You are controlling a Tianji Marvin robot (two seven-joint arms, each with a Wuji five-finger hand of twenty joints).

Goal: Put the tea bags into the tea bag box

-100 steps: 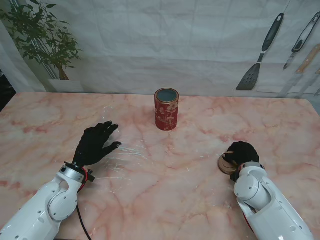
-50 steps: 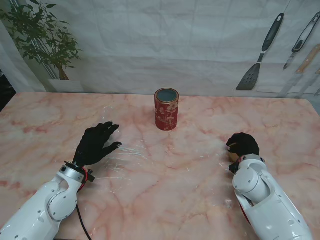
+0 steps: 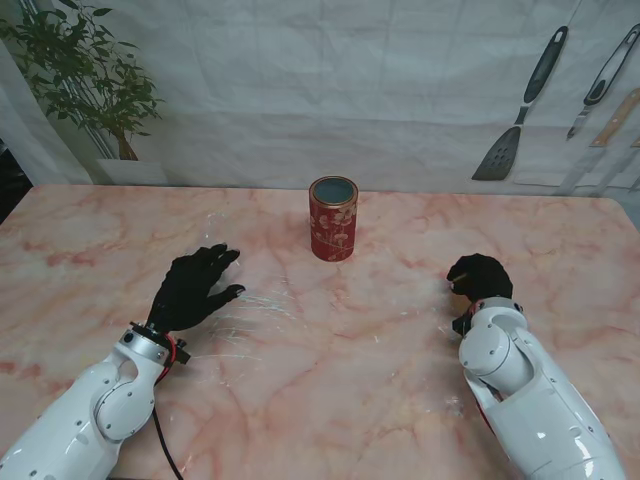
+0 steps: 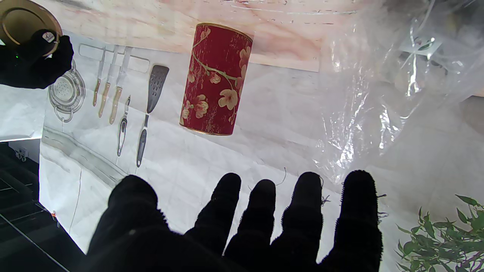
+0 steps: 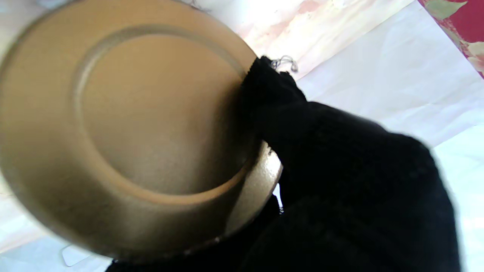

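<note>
While left hand (image 3: 195,285) lies splayed, empty — right hand (image 3: 479,277) clenched around gold lid (image 5: 128,124).

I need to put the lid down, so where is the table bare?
Bare marble lies between the tin and the right hand, which holds the lid, and across the middle strip nearer to me between both arms. It is crowded beside the left hand: a clear plastic bag lies by its fingers.

No readable text; red tin (image 3: 333,219) bears floral pattern only, no lettering.
</note>
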